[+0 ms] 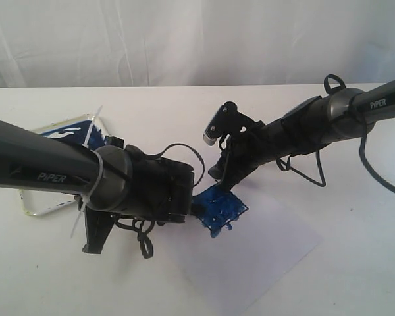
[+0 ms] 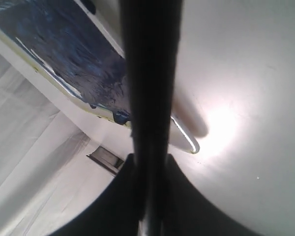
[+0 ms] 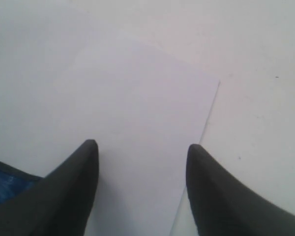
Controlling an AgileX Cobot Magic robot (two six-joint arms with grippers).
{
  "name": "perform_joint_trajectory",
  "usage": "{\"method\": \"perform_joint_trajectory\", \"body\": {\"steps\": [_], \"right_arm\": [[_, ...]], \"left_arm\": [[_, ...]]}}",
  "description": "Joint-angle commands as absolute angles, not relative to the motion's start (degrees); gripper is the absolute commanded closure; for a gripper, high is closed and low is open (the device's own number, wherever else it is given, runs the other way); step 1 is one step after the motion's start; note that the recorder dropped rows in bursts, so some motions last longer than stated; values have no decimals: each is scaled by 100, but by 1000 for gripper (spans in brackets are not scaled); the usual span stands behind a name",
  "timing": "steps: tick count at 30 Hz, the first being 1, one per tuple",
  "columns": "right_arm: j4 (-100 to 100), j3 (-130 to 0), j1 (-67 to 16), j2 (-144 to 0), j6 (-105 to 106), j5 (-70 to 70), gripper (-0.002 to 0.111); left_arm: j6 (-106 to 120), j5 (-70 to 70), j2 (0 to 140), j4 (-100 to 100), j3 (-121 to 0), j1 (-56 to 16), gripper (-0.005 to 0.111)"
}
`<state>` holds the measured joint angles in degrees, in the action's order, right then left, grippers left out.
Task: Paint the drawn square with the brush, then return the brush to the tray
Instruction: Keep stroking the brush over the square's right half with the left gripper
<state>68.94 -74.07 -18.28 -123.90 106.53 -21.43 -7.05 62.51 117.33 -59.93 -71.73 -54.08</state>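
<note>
Brush (image 2: 150,73) apparently within left end effector (image 2: 148,164), tray (image 2: 184,140) just behind

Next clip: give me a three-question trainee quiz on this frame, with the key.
1. True or false: the right end effector is open, over the paper sheet.
2. What colour is the paint on the drawn square? A red, B blue, C green.
3. Fill in: the left end effector is shut on the ___.
Key: 1 true; 2 B; 3 brush.
</note>
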Motion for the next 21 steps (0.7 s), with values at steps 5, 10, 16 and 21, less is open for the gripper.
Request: {"method": "perform_joint_trajectory", "body": {"steps": [5, 10, 16, 21], "right_arm": [[6687, -7322, -1820, -12479, 10665, -1955, 57], [6687, -7322, -1820, -12479, 10665, -1943, 57], [6687, -7322, -1820, -12479, 10665, -1920, 57], [6687, -7322, -1820, -12479, 10665, -1907, 57]], "left_arm": [[-1153, 6854, 11734, -6411, -7141, -5436, 107], [-506, 6692, 11734, -5871, -7141, -5436, 107], [-688, 6880, 11729, -6098, -7141, -5436, 107], [-734, 6737, 11705, -6116, -7141, -5516, 107]]}}
